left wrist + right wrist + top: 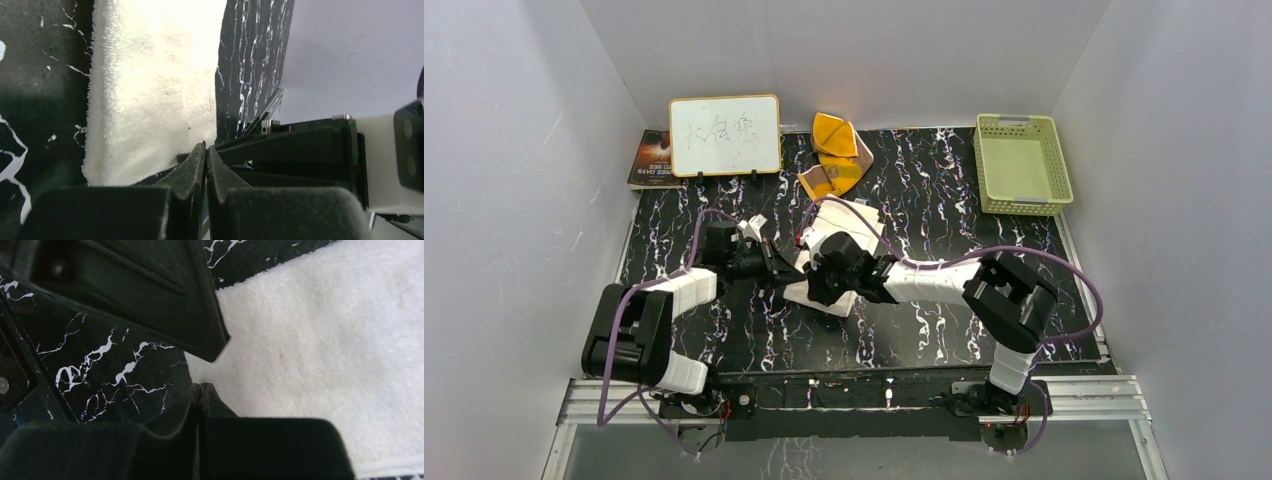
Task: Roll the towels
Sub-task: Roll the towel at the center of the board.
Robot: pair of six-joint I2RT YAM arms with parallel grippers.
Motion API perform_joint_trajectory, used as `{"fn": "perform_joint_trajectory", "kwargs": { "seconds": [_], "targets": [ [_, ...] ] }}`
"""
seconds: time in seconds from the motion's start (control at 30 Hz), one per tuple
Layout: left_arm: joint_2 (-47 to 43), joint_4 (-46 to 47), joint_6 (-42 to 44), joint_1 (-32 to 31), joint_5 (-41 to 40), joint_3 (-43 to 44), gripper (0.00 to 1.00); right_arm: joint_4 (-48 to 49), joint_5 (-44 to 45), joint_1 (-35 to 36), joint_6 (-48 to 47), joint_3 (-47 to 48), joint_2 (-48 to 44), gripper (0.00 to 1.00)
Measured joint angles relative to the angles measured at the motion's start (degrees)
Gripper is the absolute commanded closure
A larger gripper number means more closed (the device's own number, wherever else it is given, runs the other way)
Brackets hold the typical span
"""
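The cream-white towel (852, 222) lies flat mid-table, partly hidden under my right wrist. It fills part of the left wrist view (150, 85) and part of the right wrist view (320, 355). My left gripper (786, 268) is shut, its tips (206, 149) at the towel's near corner, with no cloth showing between the jaws. My right gripper (814, 276) is shut, its tips (200, 387) touching the towel's edge, close beside the left gripper's finger (200, 315). The orange-yellow towel (834, 152) lies crumpled at the back, away from both grippers.
A white board with writing (725, 135) stands at the back left, with a book (650, 160) beside it. A pale green basket (1020, 165) sits at the back right. White walls close in the black marbled table (944, 200).
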Motion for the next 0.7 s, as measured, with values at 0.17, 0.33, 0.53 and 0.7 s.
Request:
{"fn": "perform_joint_trajectory", "kwargs": {
  "seconds": [0.17,0.33,0.53,0.7],
  "targets": [
    [6.3,2.0,0.5,-2.2,-0.4,0.6,1.0,1.2,-4.2,-0.3,2.2,0.1,2.6,1.0],
    [11.6,1.8,1.9,-2.9,-3.5,0.6,1.0,4.6,-6.3,-1.9,4.3,-1.8,2.6,1.0],
    [12.4,1.6,2.9,-2.9,-6.9,0.0,1.0,6.3,-7.9,-5.1,6.4,-8.7,0.3,1.0],
    [12.4,1.6,3.1,-3.1,-7.1,0.0,1.0,6.2,-8.4,-8.2,6.6,-13.2,-5.5,1.0]
  ]
}}
